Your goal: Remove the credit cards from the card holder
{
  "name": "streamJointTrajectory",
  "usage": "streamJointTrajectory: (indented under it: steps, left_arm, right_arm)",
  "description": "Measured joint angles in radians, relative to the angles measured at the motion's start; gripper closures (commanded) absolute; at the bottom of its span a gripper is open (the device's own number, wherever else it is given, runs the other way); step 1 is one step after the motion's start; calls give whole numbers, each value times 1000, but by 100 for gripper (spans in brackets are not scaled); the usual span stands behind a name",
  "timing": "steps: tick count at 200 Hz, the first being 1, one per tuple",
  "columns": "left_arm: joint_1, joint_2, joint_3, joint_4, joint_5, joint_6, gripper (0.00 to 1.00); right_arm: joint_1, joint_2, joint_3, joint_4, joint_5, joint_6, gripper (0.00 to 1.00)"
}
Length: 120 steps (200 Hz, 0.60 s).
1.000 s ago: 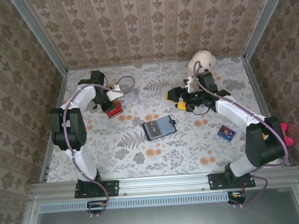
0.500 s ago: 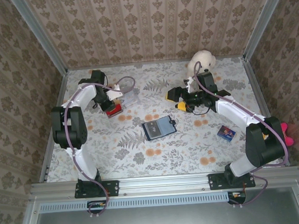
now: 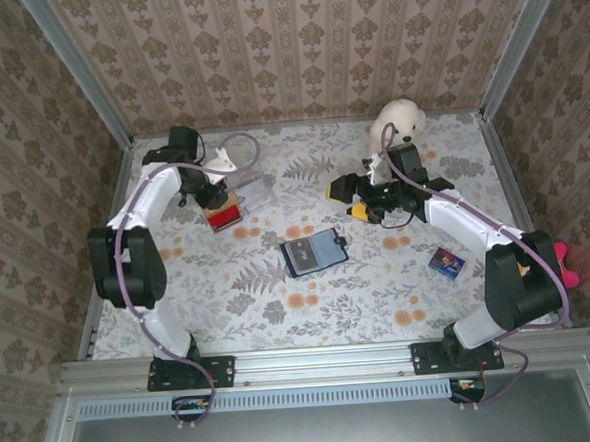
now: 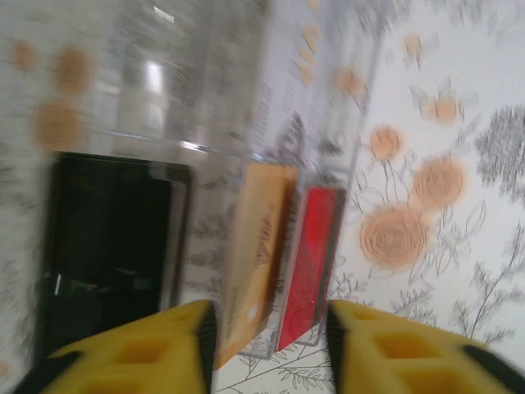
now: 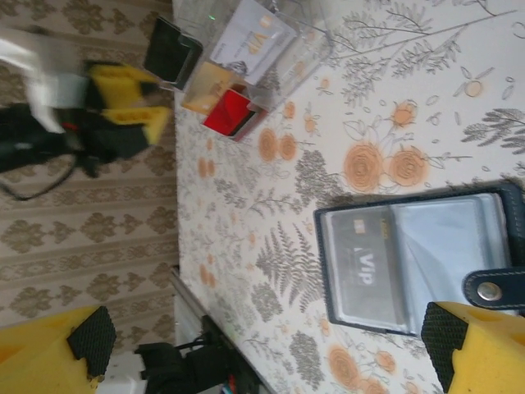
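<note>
Left end effector (image 4: 271, 338), jaws parted and empty, hangs just before the red plastic card (image 4: 310, 263) propped in the clear plastic box (image 4: 246, 90). A clumsy retreat could knock it over. Right end effector (image 5: 267, 332) gapes wide.

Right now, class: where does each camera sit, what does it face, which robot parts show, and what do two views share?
Top external: above and behind the bases, looking down on the table; both arms show, with left gripper and right gripper.
Left wrist: on the left arm, facing the clear box of cards; its yellow fingers at the bottom.
Right wrist: on the right arm, looking across the open card holder; its padded fingers in the lower corners.
Shared: both wrist views show the red card.
</note>
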Motion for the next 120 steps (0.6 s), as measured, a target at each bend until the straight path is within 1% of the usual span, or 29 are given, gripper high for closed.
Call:
streamJointTrajectory:
  steps: [16,50,66,72,85,105,120]
  left_arm:
    - [1,-82,-5,55,-6,-98,30]
    - [7,-244,-92,200,-38,-321,15]
    - [21,-299,-152,243,-46,-429,3]
    - [29,-314,-174,255,-47,-472,0]
    - [54,-344,-222,276,-38,-562,0]
    - [105,-381,-286,288,9,-708,0]
    - [127,-422,-350,317,44,-805,0]
  right_arm:
    - [46,-2,10,-61,68,-42,3]
    - [195,2,68,-198,257,-130,5]
    - [255,18,90,-238,332,-153,6]
    - [272,27,96,-253,357,-158,6]
    - [306,55,108,-278,412,-169,6]
    - [351,97,115,-307,483,-174,7]
    - [375,119,115,-322,522,-173,7]
